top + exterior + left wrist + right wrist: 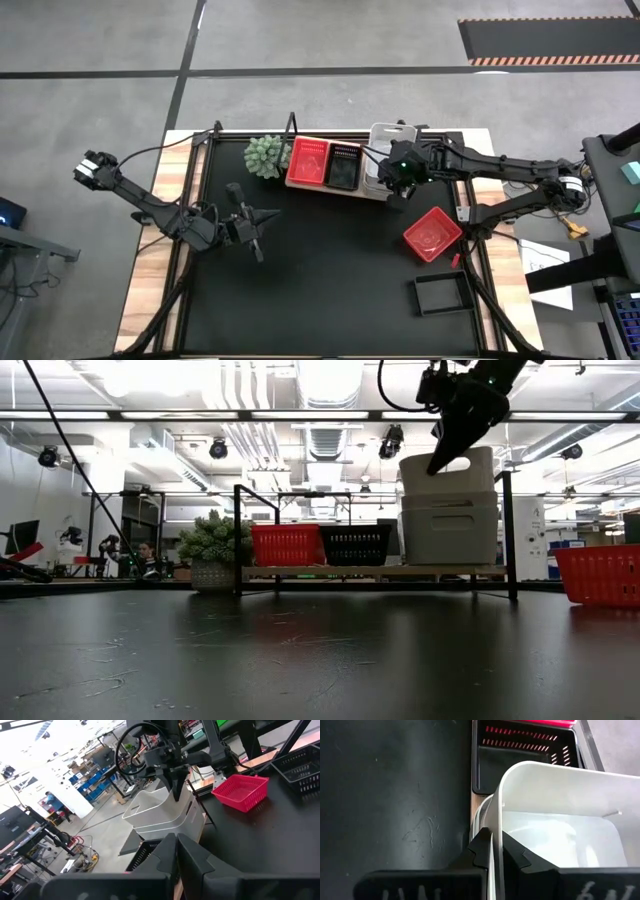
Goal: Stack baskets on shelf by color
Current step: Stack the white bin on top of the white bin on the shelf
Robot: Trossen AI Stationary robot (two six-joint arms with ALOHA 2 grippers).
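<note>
Sitting on the wooden shelf [340, 190] from left to right: red basket [307, 162], black basket [344, 166], stacked white baskets [448, 510], with a green plant [266, 156] at the left end. Right gripper [492, 851] reaching over, pinching the top white basket's rim. Left gripper [262, 222] resting closed, mid-mat. Lying nearer right: loose red basket [432, 233], loose black basket [441, 293].

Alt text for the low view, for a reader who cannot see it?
The right tool, shut, grips the rim of a white plastic basket atop other white baskets on the light wooden shelf. A red basket and a black basket sit beside them.
</note>
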